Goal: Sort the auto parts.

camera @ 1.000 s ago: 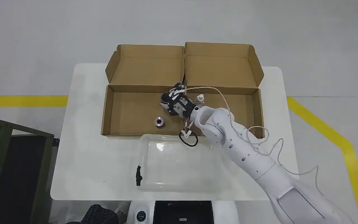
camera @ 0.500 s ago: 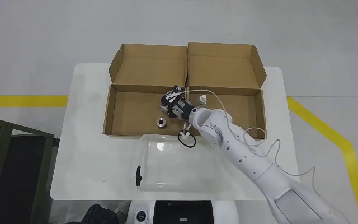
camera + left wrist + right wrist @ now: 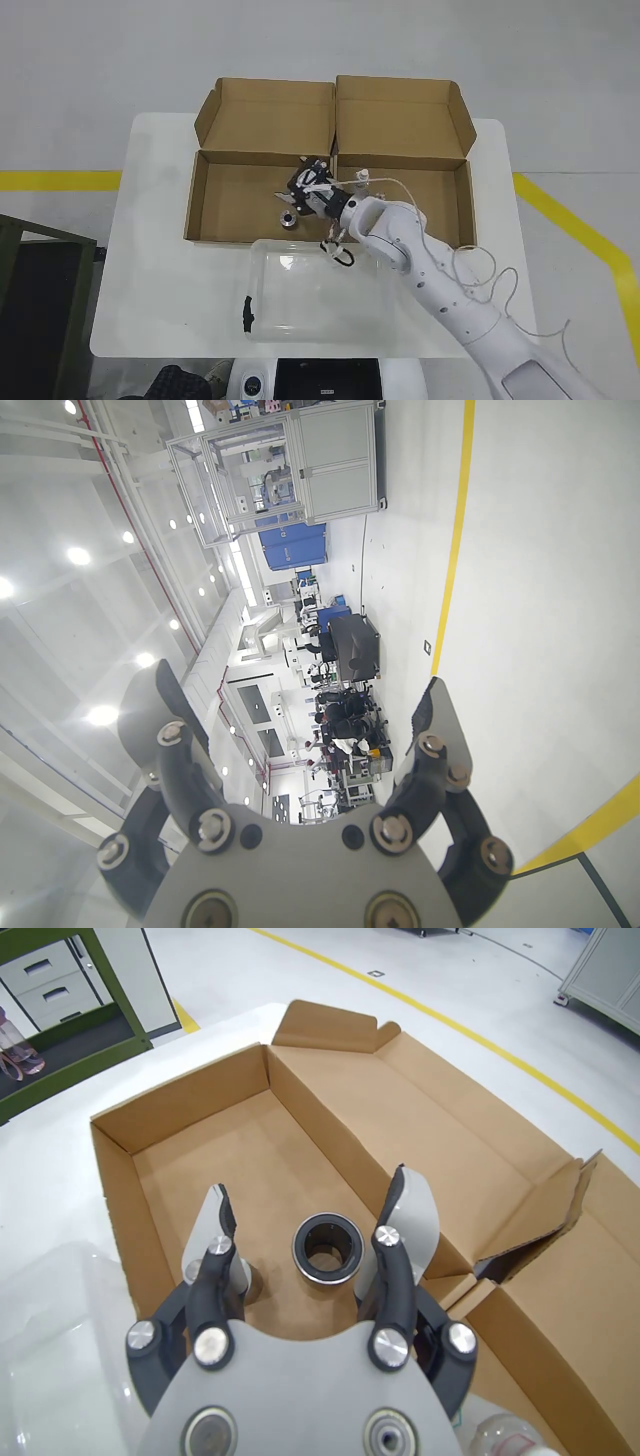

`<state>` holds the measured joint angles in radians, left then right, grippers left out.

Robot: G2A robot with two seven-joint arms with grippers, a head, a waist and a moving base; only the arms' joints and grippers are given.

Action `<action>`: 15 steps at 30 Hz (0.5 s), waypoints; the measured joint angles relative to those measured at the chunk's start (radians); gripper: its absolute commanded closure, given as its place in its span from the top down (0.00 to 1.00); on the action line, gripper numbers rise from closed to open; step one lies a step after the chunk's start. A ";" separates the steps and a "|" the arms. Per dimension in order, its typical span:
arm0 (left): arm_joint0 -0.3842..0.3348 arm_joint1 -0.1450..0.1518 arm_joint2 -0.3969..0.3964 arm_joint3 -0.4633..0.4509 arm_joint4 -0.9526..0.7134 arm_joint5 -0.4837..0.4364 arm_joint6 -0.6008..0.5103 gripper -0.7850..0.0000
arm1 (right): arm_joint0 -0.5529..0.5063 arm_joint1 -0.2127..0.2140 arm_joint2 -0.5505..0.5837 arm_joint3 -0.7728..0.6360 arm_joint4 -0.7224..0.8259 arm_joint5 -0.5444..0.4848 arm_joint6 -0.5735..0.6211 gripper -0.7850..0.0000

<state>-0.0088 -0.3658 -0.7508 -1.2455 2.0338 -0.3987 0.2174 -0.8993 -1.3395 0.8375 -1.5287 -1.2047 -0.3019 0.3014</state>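
The right pincer (image 3: 300,190) sits inside the left of two open cardboard boxes that stand side by side across the 12 o'clock half of the white worktop (image 3: 150,260). In the right wrist view the pincer (image 3: 310,1185) has its fingers spread wide and grips nothing.

Between those fingers a dark metal ring (image 3: 327,1248) lies flat on the floor of the left box (image 3: 200,1138), with its bore facing up. There is a clear gap between the ring and one finger. The other finger's edge overlaps the ring's rim, so contact there cannot be told.

A second, smaller round part (image 3: 252,1283) lies just beside the ring, half hidden behind a finger. From above, a small silver part (image 3: 287,220) rests on the floor of the left box (image 3: 225,200), toward 5 o'clock and close to the wall at 6 o'clock.

The right box (image 3: 430,195) has its floor partly covered by the arm, and both lids are folded back toward 12 o'clock.

A clear plastic container (image 3: 300,300) touches the boxes' 6 o'clock side. It has a black latch (image 3: 245,315) on its 9 o'clock edge.

The left pincer (image 3: 300,680) is also spread apart and holds nothing. It points out at the hall, well away from the worktop.
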 measured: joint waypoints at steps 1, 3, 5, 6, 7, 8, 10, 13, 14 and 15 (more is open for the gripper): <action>0.000 0.000 0.000 0.000 0.000 0.000 0.000 1.00 | -0.023 0.006 0.015 -0.037 -0.011 -0.009 0.002 0.75; 0.000 0.000 0.000 0.000 0.000 0.000 0.000 1.00 | -0.060 0.016 0.038 -0.095 -0.032 -0.022 0.002 0.76; 0.000 0.000 0.000 0.000 0.000 0.000 0.000 1.00 | -0.108 0.028 0.066 -0.160 -0.055 -0.041 -0.006 0.76; 0.000 0.000 0.000 0.000 0.000 0.000 0.000 1.00 | -0.128 0.034 0.078 -0.187 -0.066 -0.052 -0.012 0.77; 0.000 0.000 0.000 0.000 0.000 0.000 0.000 1.00 | -0.157 0.041 0.096 -0.223 -0.083 -0.069 -0.026 0.78; 0.000 0.000 0.000 0.000 0.000 0.000 0.000 1.00 | -0.180 0.047 0.110 -0.247 -0.098 -0.082 -0.037 0.81; 0.000 0.000 0.000 0.000 0.000 0.000 0.000 1.00 | -0.236 0.061 0.146 -0.299 -0.141 -0.103 -0.064 0.83; 0.000 0.000 0.000 0.000 0.000 0.000 0.000 1.00 | -0.325 0.078 0.201 -0.363 -0.195 -0.104 -0.110 0.86; 0.000 0.000 0.000 0.000 0.000 0.000 0.000 1.00 | -0.352 0.083 0.219 -0.380 -0.207 -0.102 -0.127 0.90; 0.000 0.000 0.000 0.000 0.000 0.000 0.000 1.00 | -0.378 0.088 0.236 -0.396 -0.221 -0.101 -0.145 0.92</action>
<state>-0.0088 -0.3658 -0.7508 -1.2455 2.0338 -0.3987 0.2174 -1.2776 -1.2515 1.0737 -1.9248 -1.4255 -0.4032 0.1561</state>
